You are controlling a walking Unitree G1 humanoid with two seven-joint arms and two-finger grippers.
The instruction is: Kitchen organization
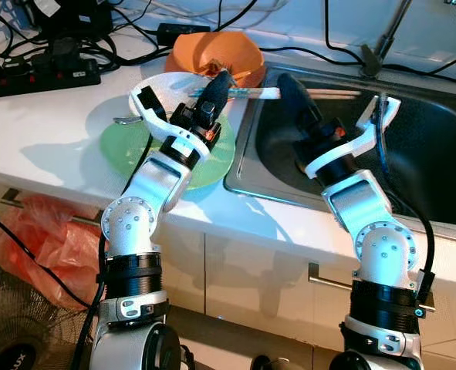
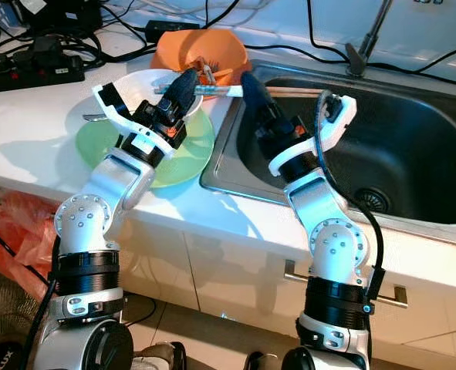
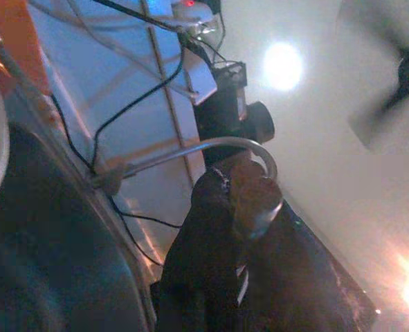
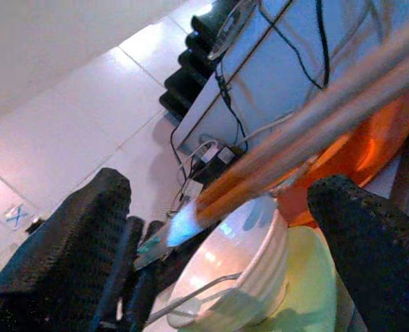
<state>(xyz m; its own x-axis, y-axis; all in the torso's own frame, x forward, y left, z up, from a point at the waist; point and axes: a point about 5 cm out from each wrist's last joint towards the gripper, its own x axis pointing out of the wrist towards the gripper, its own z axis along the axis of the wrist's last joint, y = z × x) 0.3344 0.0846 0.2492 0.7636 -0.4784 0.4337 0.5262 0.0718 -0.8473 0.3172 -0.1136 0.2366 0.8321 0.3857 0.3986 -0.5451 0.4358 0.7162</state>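
a: left eye view?
b: left hand [image 1: 220, 83] clamped on pale flat chopsticks [image 1: 251, 93], above the white bowl [image 1: 160, 85] and round green plate [image 1: 139, 146] on the white table [image 1: 35, 131].
a: right wrist view?
b: right hand [image 4: 225, 235], ribbed black fingers [image 4: 370, 242] apart, sits by the steel sink [image 1: 436, 146], chopsticks crossing just beyond.

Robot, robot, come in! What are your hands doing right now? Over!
Left end effector shut on chopsticks above white bowl. Right end effector open by the sink edge. Green plate beneath, orange bowl behind.
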